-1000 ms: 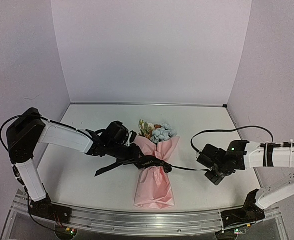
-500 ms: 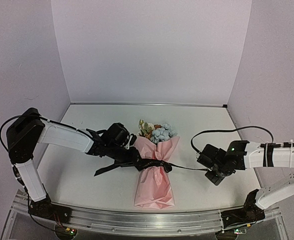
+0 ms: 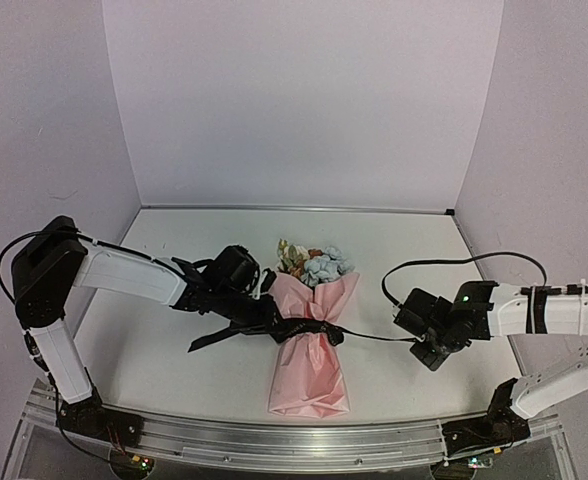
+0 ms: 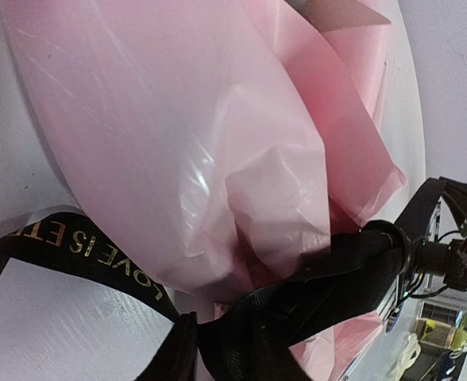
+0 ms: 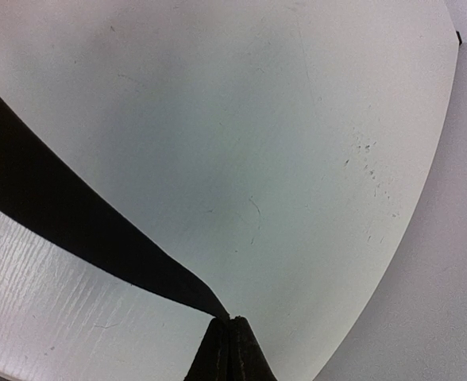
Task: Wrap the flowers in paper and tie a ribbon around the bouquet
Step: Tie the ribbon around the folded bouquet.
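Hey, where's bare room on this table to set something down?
Bare white tabletop lies behind the pink paper-wrapped bouquet, toward the back wall, and in front on both sides of it. The middle is crowded: black satin ribbon stretches across it.

The left pincer [image 3: 277,322] has narrowed around the ribbon [image 4: 67,242]

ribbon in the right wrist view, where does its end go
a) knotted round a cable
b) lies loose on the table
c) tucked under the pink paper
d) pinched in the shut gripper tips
d: the ribbon crosses the white table and runs straight into the closed tips of the right gripper, with no gap showing between them.
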`<state>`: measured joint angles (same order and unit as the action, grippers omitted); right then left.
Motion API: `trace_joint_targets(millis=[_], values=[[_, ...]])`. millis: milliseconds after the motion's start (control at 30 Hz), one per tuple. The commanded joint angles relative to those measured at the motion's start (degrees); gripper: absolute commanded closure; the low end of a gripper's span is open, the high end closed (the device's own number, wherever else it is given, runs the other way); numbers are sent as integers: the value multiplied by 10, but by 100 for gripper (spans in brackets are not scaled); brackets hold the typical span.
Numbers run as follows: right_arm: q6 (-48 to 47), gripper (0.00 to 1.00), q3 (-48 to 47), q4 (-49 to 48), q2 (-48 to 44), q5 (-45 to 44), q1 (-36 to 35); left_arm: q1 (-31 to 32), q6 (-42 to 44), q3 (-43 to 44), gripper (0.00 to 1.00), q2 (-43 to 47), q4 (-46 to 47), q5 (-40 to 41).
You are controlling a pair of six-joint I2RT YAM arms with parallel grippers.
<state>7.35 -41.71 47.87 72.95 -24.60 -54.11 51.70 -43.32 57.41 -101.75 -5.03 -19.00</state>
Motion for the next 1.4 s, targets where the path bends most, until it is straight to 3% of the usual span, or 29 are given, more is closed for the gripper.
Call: trace_joint_targets(millis=[0, 67, 233, 333, 367, 467, 600, 767, 900, 1367], values=[[1, 100, -12, 5, 4, -16, -3, 2, 6, 23, 91, 16, -9, -5], [1, 100, -14, 4, 5, -17, -2, 3, 11, 29, 99, 16, -17, 4], [10, 100, -31, 3, 17, -6, 5, 2, 45, 49, 100, 26, -37, 51], [34, 99, -48, 0, 31, 47, 31, 3, 83, 66, 100, 31, -48, 83], [41, 94, -55, -2, 37, 66, 39, 3, 100, 70, 100, 31, -45, 88], [47, 66, -86, -5, 48, 104, 46, 2, 134, 92, 100, 22, -49, 88], [70, 51, -114, -8, 40, 155, 46, 2, 156, 109, 100, 16, -53, 83], [142, 53, -121, -52, 50, 218, 16, 2, 166, 116, 100, 17, -62, 81], [203, 53, -119, -151, 92, 270, -2, 2, 174, 113, 100, 17, -60, 71], [255, 52, -176, -245, 207, 279, -29, 2, 186, 111, 100, 20, -64, 58]])
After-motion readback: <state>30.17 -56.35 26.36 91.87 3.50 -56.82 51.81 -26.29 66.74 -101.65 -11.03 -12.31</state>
